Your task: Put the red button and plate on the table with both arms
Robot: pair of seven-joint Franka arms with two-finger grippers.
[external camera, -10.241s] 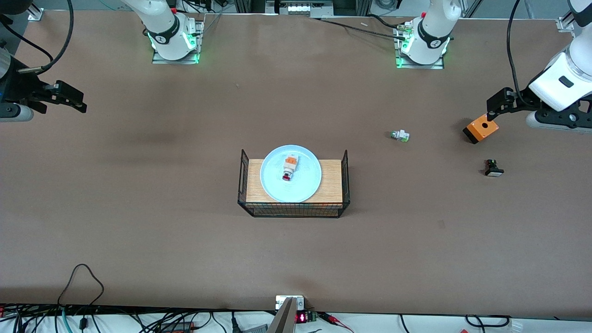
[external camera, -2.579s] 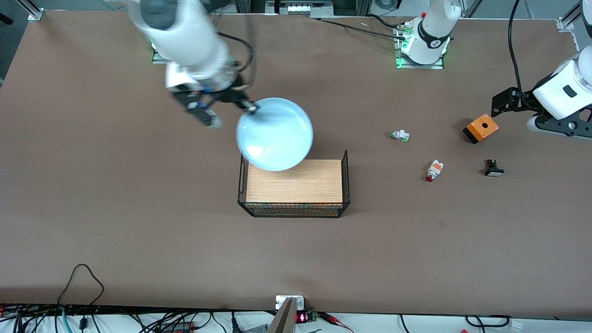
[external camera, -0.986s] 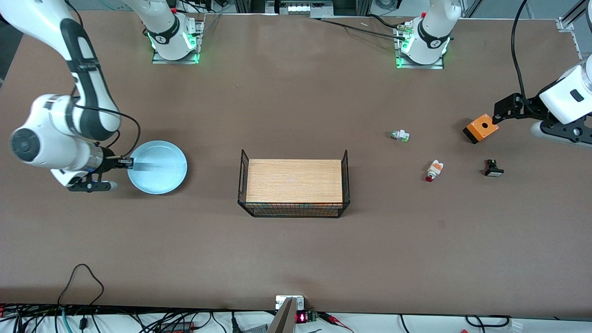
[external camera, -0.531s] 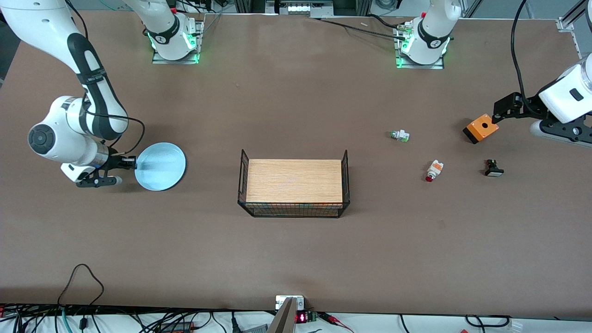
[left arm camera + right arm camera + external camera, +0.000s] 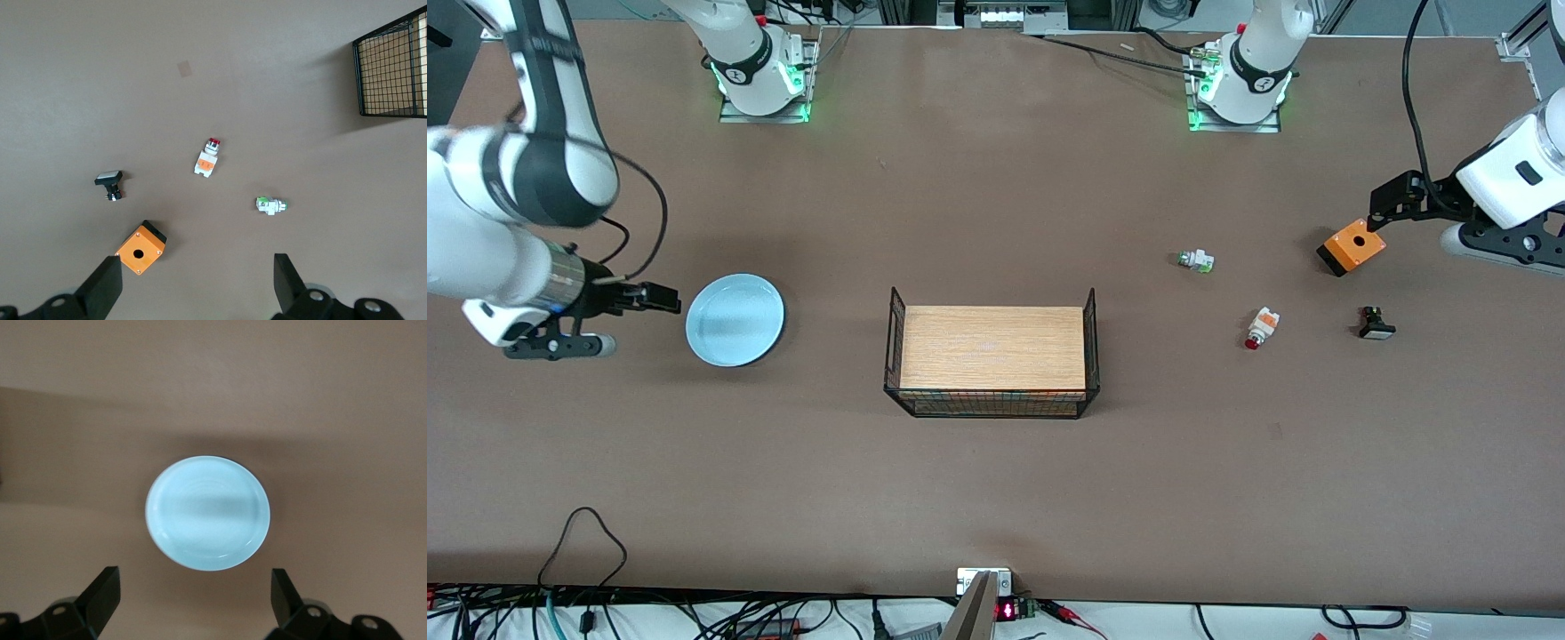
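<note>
The plate point(image 5: 735, 319) lies flat on the counter point(image 5: 996, 480) toward the right arm's end, empty (nothing in it, as the right wrist view confirms) and free of any grip. The right tool point(image 5: 660, 299) hangs just beside its rim at about the plate's 9 o'clock in the front view, fingers spread wide and holding nothing; I judge that it has let go so the plate can rest on its own.

The red button point(image 5: 1259, 326) lies on its side on the counter toward the left arm's end, at roughly 3 o'clock from the wire rack point(image 5: 992, 361), whose wooden top is bare. Near it are a green-tipped piece point(image 5: 1196, 260), an orange box point(image 5: 1352, 246) and a small black part point(image 5: 1375, 324). The left tool point(image 5: 1385, 206) waits over the orange box, wide open and empty.

Both task things appear set down; little seems left.
</note>
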